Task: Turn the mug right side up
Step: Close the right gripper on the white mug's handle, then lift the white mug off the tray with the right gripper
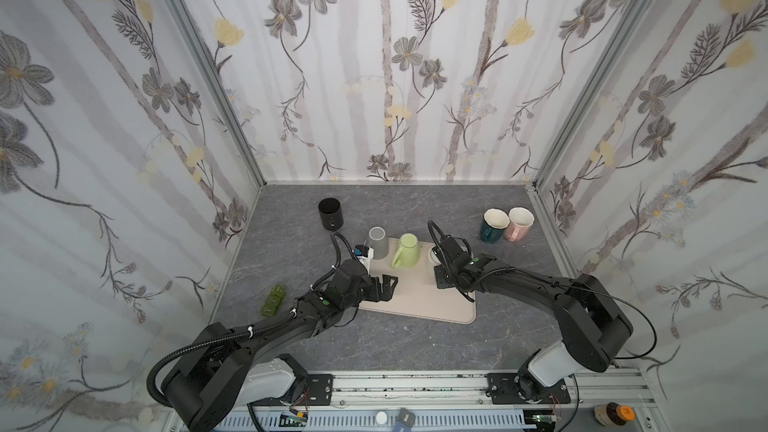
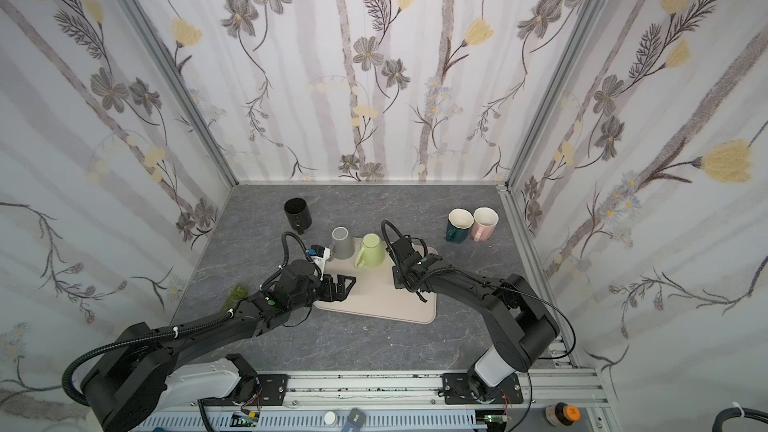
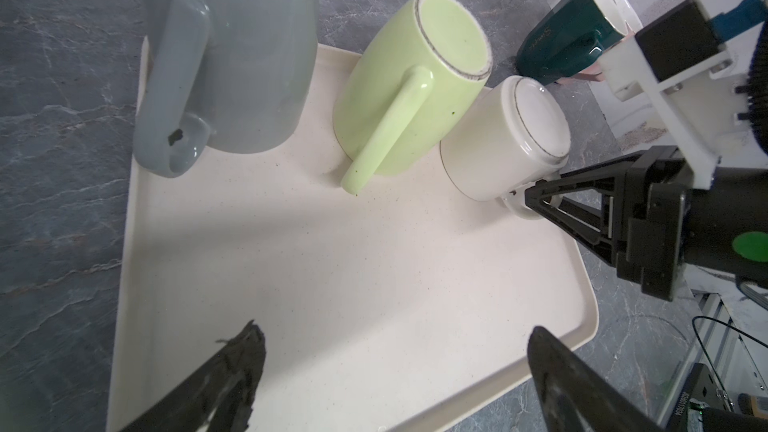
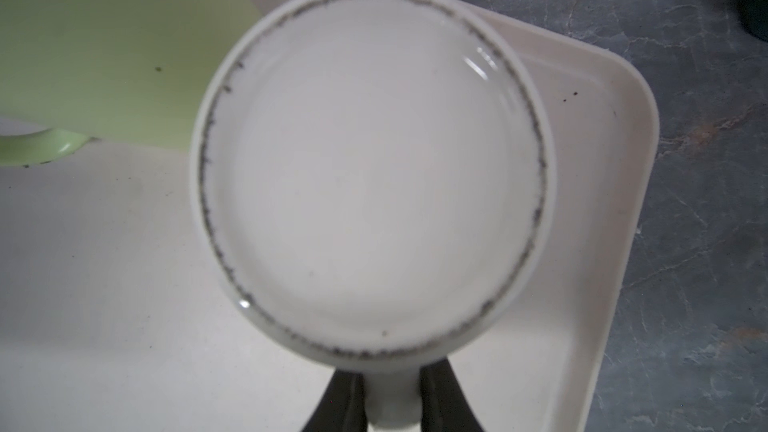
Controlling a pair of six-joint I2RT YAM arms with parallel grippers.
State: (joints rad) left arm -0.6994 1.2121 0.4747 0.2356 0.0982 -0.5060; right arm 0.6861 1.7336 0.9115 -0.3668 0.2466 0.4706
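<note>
Three mugs stand upside down on the beige tray (image 3: 332,263): a grey mug (image 3: 232,56), a light green mug (image 3: 411,81) and a white mug (image 3: 505,135). In the right wrist view the white mug (image 4: 374,168) shows its base with a dark-speckled ring. My right gripper (image 4: 392,392) is shut on this mug's handle, one finger on each side; the mug rests on the tray near its far right corner. In both top views my left gripper (image 1: 384,284) hangs open over the tray's left part, holding nothing, a little in front of the grey mug (image 1: 378,242).
An upright black mug (image 1: 331,213) stands on the table behind the tray at the left. A dark green mug (image 1: 493,224) and a pink mug (image 1: 518,224) stand upright at the back right. Green blocks (image 1: 273,300) lie left of the left arm.
</note>
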